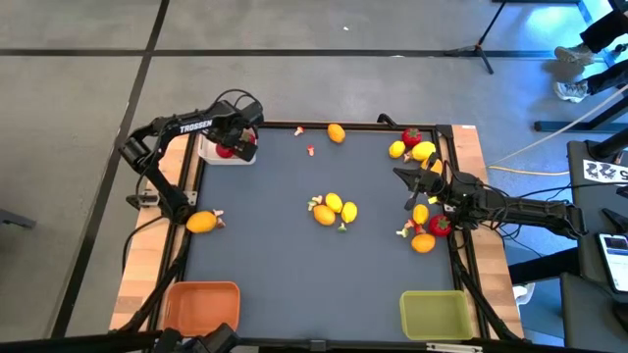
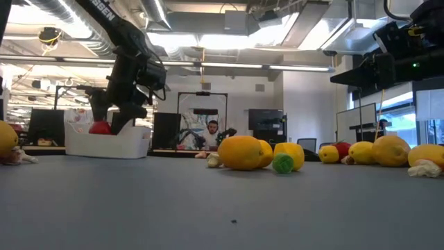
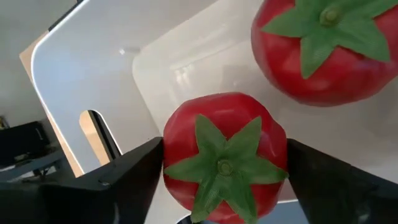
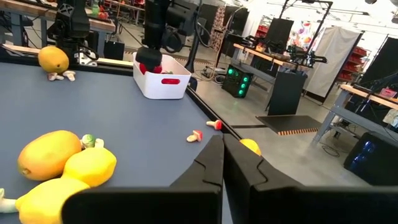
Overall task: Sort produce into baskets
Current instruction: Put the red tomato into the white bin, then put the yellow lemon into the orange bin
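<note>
1. Two red fruits with green tops are at the white basket point(image 1: 212, 154): one already lies in it point(image 3: 323, 50), the other point(image 3: 224, 155) sits between my left gripper's point(image 1: 235, 147) fingers above it.
2. My left jaws stand apart on either side of that fruit; I cannot tell whether they press it or have let go.
3. I judge this the drop-off step for a red fruit. Next I should spread fully, lift clear of the basket wall, then go for another piece.
4. My left arm reaches from the table's left edge to the far left corner, wrist bent down over the basket.
5. My right gripper point(image 4: 222, 163) is closed on nothing, waiting raised by the right edge near lemons and a red fruit.
6. Loose produce remains: a central cluster point(image 1: 334, 209), an orange fruit point(image 1: 200, 223) at the left edge. Orange basket point(image 1: 201, 304) and green basket point(image 1: 435, 314) look empty.
</note>
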You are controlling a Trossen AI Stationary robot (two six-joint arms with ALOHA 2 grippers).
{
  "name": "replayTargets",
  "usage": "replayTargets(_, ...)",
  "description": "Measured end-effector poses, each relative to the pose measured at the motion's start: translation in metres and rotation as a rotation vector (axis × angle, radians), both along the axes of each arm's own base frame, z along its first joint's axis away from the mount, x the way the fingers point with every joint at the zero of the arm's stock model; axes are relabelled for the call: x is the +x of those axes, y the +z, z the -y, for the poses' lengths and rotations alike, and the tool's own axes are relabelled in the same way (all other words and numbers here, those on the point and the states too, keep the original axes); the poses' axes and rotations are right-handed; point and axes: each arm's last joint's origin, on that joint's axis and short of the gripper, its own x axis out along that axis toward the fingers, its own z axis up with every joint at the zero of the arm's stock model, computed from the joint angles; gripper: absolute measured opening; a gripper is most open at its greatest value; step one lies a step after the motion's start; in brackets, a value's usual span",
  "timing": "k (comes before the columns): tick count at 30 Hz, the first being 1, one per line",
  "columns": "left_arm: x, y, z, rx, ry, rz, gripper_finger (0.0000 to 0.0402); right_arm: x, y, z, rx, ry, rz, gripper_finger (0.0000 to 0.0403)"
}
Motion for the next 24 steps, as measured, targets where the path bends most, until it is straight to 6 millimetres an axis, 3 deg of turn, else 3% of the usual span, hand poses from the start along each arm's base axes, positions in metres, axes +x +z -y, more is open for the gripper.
replayTargets(6, 0.000, 0.000, 0.000, -0.012, -0.016, -0.005, 0.0388, 0.000, 0.000, 0.000, 0.000, 0.000, 0.000, 0.0005)
replayTargets(12, -0.001, 0.004, 0.005, -0.023, -0.022, -0.009, 0.0395, 0.000, 0.000, 0.000, 0.000, 0.000, 0.000, 0.0005)
replayTargets(24, 0.009, 0.065, 0.041, 0.155, -0.156, 0.195, 0.0390, 0.000, 0.000, 0.000, 0.005, 0.001, 0.002, 0.0005)
